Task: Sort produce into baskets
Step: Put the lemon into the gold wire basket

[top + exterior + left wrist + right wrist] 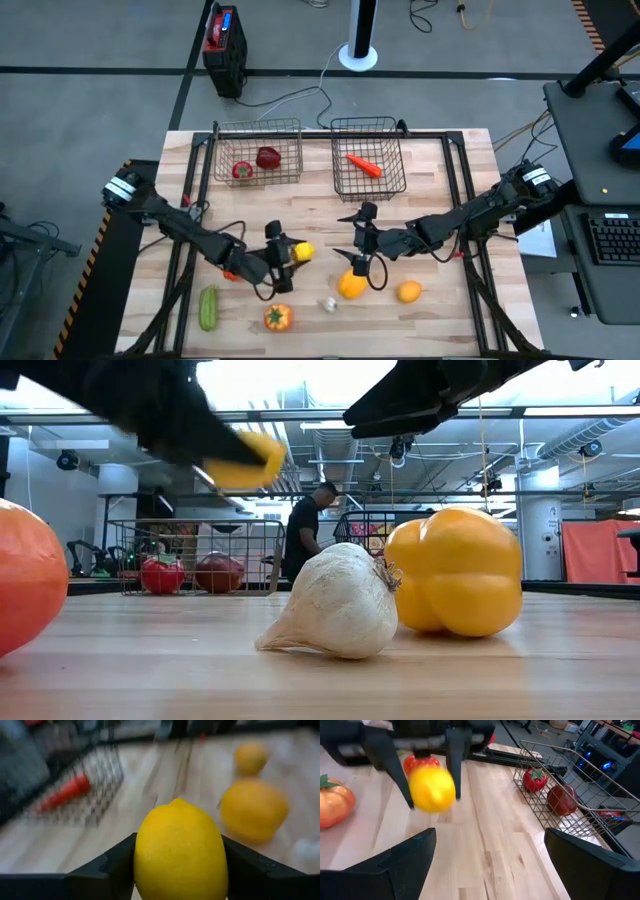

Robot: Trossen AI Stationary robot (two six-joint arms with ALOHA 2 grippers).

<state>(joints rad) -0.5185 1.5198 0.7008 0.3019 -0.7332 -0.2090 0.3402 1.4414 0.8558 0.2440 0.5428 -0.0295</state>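
Note:
My left gripper [296, 254] is shut on a yellow lemon [180, 852], held above the middle of the table; the lemon also shows in the low view [245, 460] and the right wrist view [431, 789]. My right gripper [353, 238] is open and empty, above the yellow pepper [351, 285], facing the lemon. The left basket [222, 152] holds a tomato [241, 170] and a dark red apple [268, 157]. The right basket [392, 158] holds a carrot [363, 164]. My left gripper pinches the lemon between its two fingers [115, 865], one on each opposite side [142, 855] of its belly. The fingers come slanting down from the table's left. The lemon is lifted clear of the table, one pointed tip facing away from the gripper.
On the near half of the table lie a garlic [335, 605], an orange [408, 292], an orange pepper [278, 318], a green cucumber [208, 307] and a red piece [232, 273] under my left arm. A person [303, 535] stands in the room beyond the baskets.

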